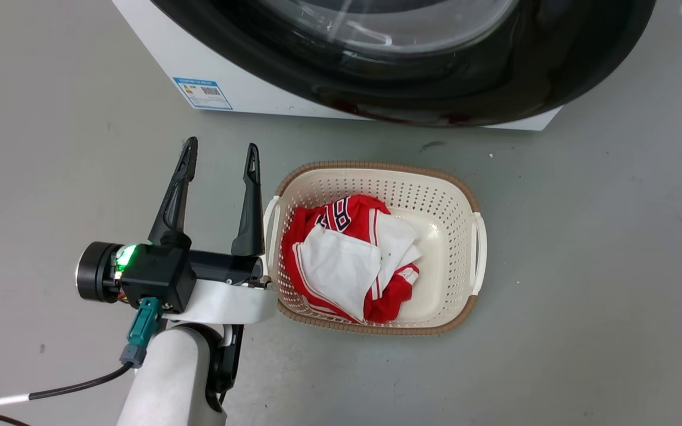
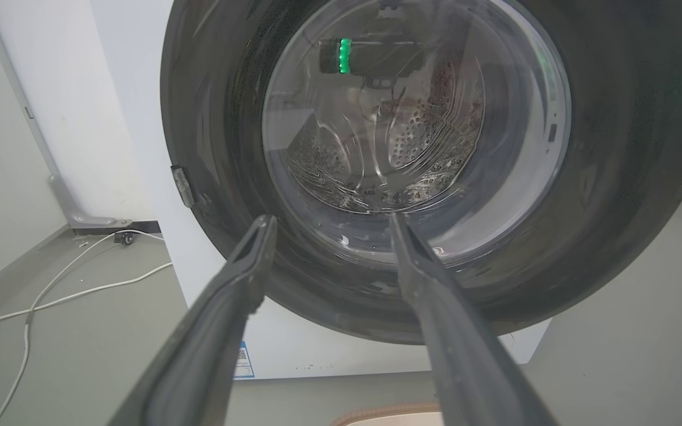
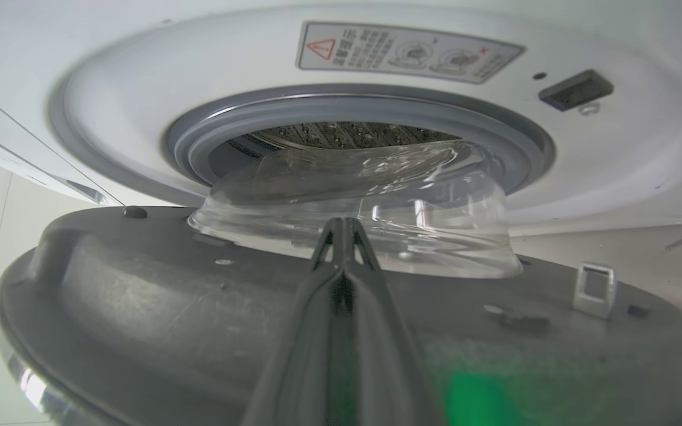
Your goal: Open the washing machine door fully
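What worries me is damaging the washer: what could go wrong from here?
The right gripper, shut, sits behind the partly open washing machine door near its glass bowl; it might slip and scrape the glass. The open left gripper hangs before the door's front; the swinging door could strike it.

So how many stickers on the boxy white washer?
2: a blue-bordered label low on its front, a red-triangle warning label by the grey-rimmed drum opening; others may be hidden.

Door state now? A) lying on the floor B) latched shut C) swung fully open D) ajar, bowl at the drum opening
D: in the right wrist view a gap separates the washing machine door from the white washing machine front, its glass bowl overlapping the grey gasket.
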`<state>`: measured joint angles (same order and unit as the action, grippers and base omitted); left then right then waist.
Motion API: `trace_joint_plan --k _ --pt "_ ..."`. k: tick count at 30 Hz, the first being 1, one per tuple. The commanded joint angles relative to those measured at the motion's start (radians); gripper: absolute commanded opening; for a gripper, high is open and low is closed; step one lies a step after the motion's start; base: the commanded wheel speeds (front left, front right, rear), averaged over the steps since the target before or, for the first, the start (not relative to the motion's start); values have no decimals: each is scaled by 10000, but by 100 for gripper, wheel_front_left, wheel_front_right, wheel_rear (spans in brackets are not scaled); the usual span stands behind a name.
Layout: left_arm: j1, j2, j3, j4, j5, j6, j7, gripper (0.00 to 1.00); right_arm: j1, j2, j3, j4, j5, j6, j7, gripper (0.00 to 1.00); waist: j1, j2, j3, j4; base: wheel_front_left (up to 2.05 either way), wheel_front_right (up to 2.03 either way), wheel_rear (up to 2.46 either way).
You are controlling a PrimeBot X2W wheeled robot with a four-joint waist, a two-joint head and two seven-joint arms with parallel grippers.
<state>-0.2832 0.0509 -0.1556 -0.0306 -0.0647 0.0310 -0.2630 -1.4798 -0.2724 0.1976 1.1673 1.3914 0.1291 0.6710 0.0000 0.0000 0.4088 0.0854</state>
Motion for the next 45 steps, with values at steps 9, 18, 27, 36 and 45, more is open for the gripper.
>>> trace_joint_plan --k 9,18,27,36,45 --pt "530 -8 182 358 43 -87 -25 100 1772 303 167 -971 406 25 1404 0 0 0 -1116 -121 0 0 0" --pt "1457 -10 428 598 62 -255 -26 100 3939 720 272 -2129 858 25 2243 0 0 0 -2473 -230 0 0 0" --pt "2201 -10 660 686 175 -468 -26 100 5694 1316 532 -3418 1157 25 2844 0 0 0 -3222 -236 0 0 0" --pt "2349 -10 704 713 49 -474 -26 100 6879 1976 1057 -4783 1353 25 3208 0 0 0 -3419 -166 0 0 0" --pt "2397 -10 585 716 -40 -426 -24 100 7724 2208 1840 -6074 1554 25 3196 0 0 0 -3493 -48 0 0 0"
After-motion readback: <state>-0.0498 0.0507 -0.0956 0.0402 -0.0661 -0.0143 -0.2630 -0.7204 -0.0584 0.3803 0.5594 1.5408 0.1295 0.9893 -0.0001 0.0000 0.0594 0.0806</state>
